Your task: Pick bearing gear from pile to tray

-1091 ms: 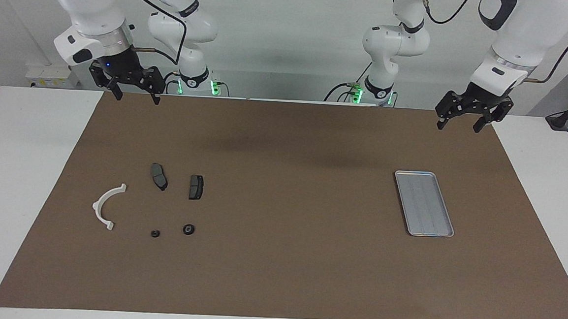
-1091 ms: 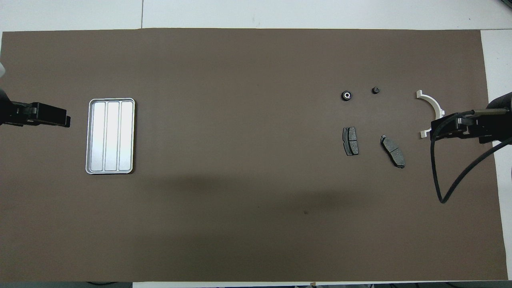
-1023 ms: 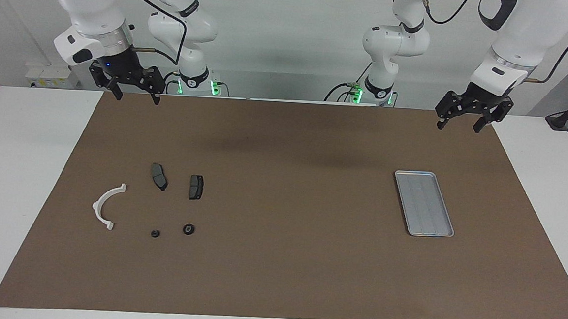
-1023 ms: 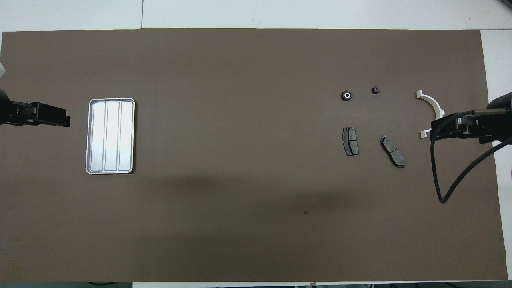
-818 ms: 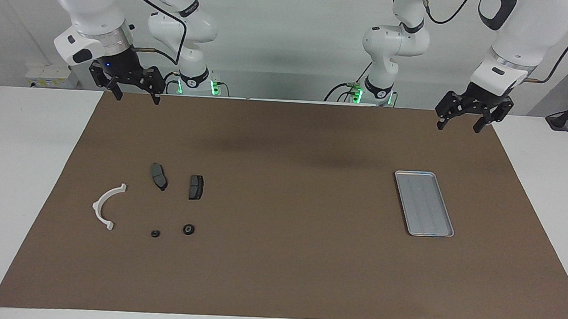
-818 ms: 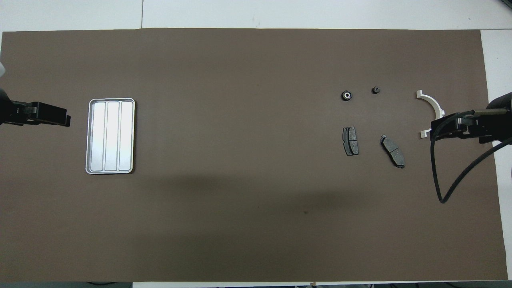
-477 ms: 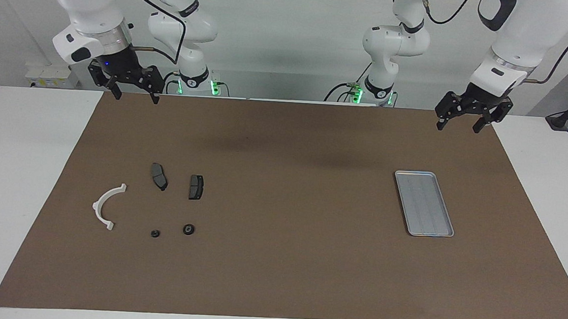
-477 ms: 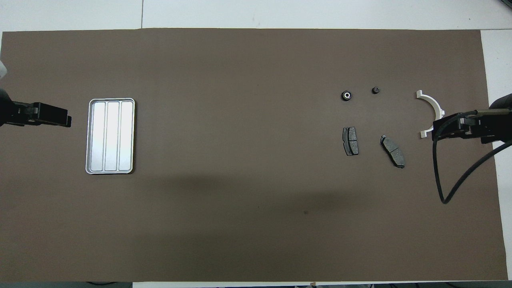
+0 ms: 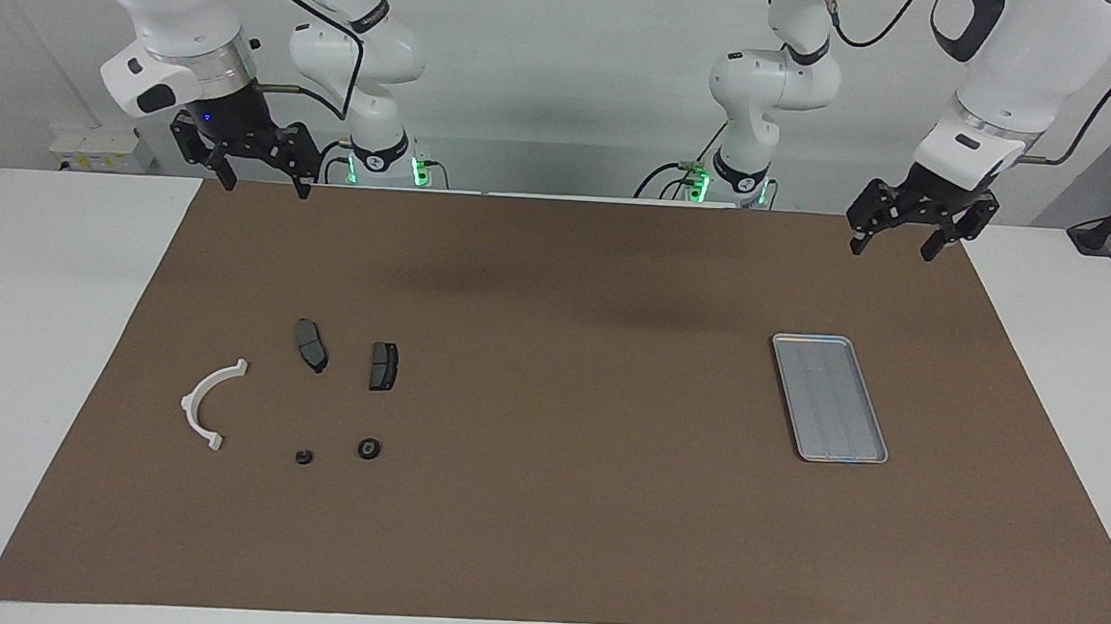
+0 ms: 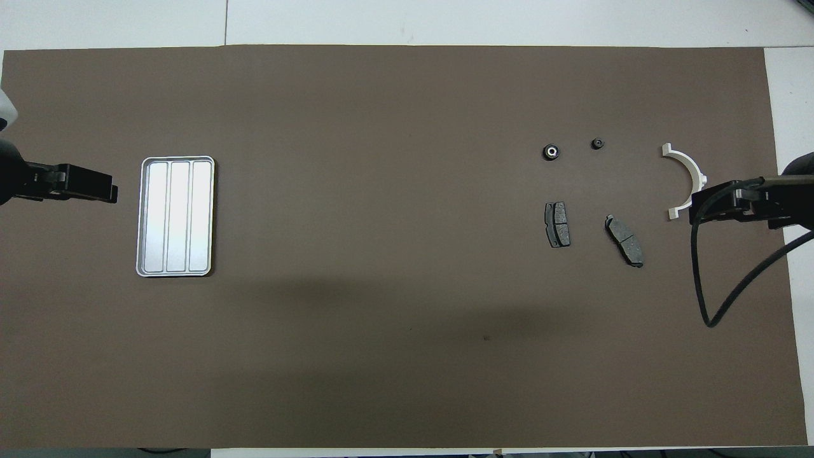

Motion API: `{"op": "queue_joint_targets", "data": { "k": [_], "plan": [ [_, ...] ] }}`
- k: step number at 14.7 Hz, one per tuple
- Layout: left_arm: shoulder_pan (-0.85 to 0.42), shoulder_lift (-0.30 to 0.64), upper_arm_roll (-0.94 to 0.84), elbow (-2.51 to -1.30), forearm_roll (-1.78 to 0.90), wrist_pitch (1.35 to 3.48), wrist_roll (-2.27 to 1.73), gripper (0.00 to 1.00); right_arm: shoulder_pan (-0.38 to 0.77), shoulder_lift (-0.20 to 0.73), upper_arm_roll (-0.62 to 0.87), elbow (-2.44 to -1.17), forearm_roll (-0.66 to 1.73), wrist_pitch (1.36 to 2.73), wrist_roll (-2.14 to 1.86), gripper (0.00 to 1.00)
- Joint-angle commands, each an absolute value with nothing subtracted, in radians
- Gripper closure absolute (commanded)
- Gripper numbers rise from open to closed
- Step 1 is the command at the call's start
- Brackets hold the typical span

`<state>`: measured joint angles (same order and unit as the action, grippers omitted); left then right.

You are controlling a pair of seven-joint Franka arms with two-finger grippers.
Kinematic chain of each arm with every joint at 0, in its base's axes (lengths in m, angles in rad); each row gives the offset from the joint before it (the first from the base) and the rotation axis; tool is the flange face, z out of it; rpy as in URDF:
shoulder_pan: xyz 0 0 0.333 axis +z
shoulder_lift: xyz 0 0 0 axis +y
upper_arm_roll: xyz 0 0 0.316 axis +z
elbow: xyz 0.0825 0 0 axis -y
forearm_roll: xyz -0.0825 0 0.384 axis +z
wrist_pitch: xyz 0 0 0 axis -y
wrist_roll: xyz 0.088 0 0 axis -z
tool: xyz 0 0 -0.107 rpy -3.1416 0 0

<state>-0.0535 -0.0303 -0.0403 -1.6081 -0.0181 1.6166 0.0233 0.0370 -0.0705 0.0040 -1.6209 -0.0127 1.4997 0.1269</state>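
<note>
The pile lies toward the right arm's end of the brown mat: a white plastic arc [image 9: 209, 401] [image 10: 687, 177], two dark grey brake pads [image 9: 310, 344] [image 9: 382, 365], and two small black round pieces. The larger round piece [image 9: 369, 448] [image 10: 551, 152] has a shiny centre; the smaller one [image 9: 304, 456] [image 10: 596, 144] sits beside it. Both lie farther from the robots than the pads. The silver tray [image 9: 830, 398] [image 10: 175, 216] lies bare toward the left arm's end. My right gripper [image 9: 268, 188] [image 10: 696, 207] hangs open and holds nothing, high over the mat's right end, near the arc. My left gripper [image 9: 890, 250] [image 10: 109, 191] hangs open likewise, also holding nothing.
The brown mat [image 9: 544, 504] covers most of the white table [image 9: 44, 319]. A black cable [image 10: 718, 299] loops down from the right arm over the mat near the arc.
Both grippers have barely moved. The parts and the tray have not moved.
</note>
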Motion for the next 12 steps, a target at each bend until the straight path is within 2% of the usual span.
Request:
{"op": "queue_joint_targets", "data": {
  "k": [1,3,6,8,12],
  "plan": [
    [-0.074,-0.049,-0.034,-1.632,-0.029,1.643,0.015,0.00,0.037,-0.090,0.008,-1.640,-0.006,1.516,0.094,0.00],
    [-0.074,-0.049,-0.032,-1.632,-0.029,1.641,0.018,0.00,0.038,-0.087,0.009,-1.661,-0.008,1.544,0.097,0.00],
    [-0.074,-0.049,-0.034,-1.634,-0.029,1.625,0.018,0.00,0.057,-0.069,0.012,-1.785,-0.009,1.722,0.109,0.00],
    [-0.072,-0.049,-0.032,-1.634,-0.029,1.624,0.017,0.00,0.080,0.004,0.012,-1.825,-0.009,1.859,0.152,0.00],
    [-0.066,-0.051,-0.032,-1.634,-0.029,1.623,0.017,0.00,0.098,0.204,0.012,-1.810,-0.014,2.052,0.279,0.00]
  ]
}}
